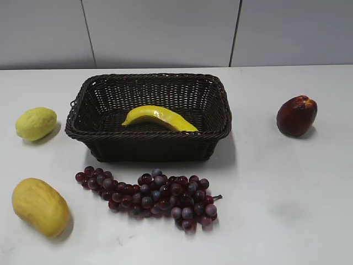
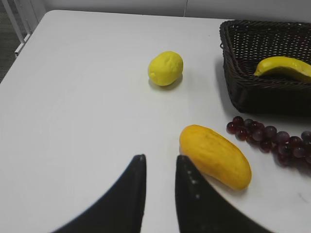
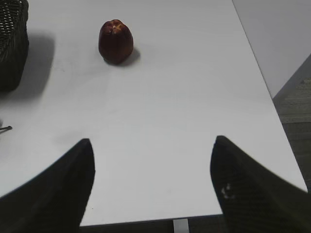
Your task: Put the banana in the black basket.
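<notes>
The banana (image 1: 159,117) is long, curved and bright yellow, and lies inside the black basket (image 1: 148,144), a large dark woven basket in the middle of the table. Both also show at the right edge of the left wrist view: the banana (image 2: 285,66) and the basket (image 2: 262,97). Neither gripper appears in the exterior view. My left gripper (image 2: 160,158) hovers over bare table near the front left, its jaws nearly together and empty. My right gripper (image 3: 151,141) is wide open and empty above the table's front right edge.
A stubby yellow-orange fruit (image 1: 40,207) lies front left, just right of my left jaws (image 2: 215,155). A pale lemon (image 1: 36,123) sits left of the basket. Dark red grapes (image 1: 151,197) lie in front of it. A dark red fruit (image 1: 297,115) stands to the right.
</notes>
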`<act>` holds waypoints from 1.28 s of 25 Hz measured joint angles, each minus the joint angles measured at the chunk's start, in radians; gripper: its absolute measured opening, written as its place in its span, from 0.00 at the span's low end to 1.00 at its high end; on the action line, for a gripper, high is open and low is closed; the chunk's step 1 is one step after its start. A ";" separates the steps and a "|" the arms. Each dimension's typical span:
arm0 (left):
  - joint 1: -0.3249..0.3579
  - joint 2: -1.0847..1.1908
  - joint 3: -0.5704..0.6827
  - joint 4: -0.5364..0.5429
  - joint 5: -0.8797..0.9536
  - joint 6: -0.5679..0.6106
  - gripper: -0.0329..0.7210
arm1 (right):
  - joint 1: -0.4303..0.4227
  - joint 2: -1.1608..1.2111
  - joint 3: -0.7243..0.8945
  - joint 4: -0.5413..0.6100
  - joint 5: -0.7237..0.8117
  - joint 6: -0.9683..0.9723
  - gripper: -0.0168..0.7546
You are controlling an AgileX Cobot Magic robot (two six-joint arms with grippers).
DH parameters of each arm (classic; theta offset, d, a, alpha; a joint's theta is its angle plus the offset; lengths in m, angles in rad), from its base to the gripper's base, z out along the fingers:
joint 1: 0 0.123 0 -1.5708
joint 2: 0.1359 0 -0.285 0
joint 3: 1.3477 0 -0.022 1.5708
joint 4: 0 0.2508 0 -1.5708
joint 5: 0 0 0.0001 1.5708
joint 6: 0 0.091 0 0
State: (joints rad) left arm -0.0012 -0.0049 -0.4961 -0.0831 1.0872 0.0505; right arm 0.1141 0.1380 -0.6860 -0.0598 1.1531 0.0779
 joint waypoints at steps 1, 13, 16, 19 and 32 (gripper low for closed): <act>0.000 0.000 0.000 0.000 0.000 0.000 0.31 | -0.010 -0.019 0.014 0.015 0.000 -0.015 0.79; 0.000 0.000 0.000 0.000 0.000 0.000 0.31 | -0.078 -0.143 0.185 0.130 -0.083 -0.078 0.78; 0.000 0.000 0.000 0.000 0.000 0.000 0.31 | -0.087 -0.144 0.189 0.138 -0.095 -0.083 0.77; 0.000 0.000 0.000 0.000 0.000 0.000 0.31 | -0.088 -0.144 0.190 0.139 -0.099 -0.083 0.77; 0.000 0.000 0.000 0.000 0.000 0.000 0.31 | -0.088 -0.144 0.190 0.140 -0.102 -0.085 0.76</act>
State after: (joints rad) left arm -0.0012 -0.0049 -0.4961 -0.0831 1.0872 0.0505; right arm 0.0258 -0.0063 -0.4964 0.0805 1.0515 -0.0075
